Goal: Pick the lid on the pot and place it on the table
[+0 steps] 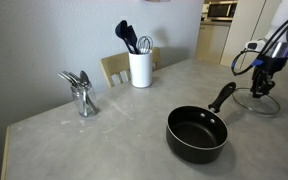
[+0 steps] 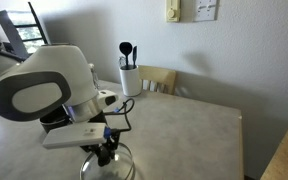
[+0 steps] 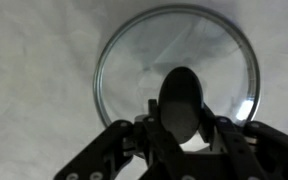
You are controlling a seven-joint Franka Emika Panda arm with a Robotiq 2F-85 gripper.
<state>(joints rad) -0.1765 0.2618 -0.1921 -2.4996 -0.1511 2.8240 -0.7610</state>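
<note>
— Where is the lid [image 3: 174,60] now?
— Off the pot [image 1: 196,133]. In an exterior view it hangs just above the table [image 1: 84,145], just past the tip of the pot's handle [image 1: 222,97] and apart from it. The pot stands uncovered.
— And the claw?
— My gripper [image 1: 262,80] hangs right over the lid. The wrist view shows how they meet. There the black knob [image 3: 181,98] sits between the fingers [image 3: 142,132], with the metal rim circling it above the mottled tabletop. The fingers grip the knob.
— Is anything hidden?
— In an exterior view the white arm [image 2: 44,90] fills the foreground and covers part of the pot. I see only the gripper above the lid's rim. The white utensil crock [image 1: 140,68] stands well behind the pot, and a metal cutlery holder [image 1: 82,98] stands farther from the pot than the crock.
</note>
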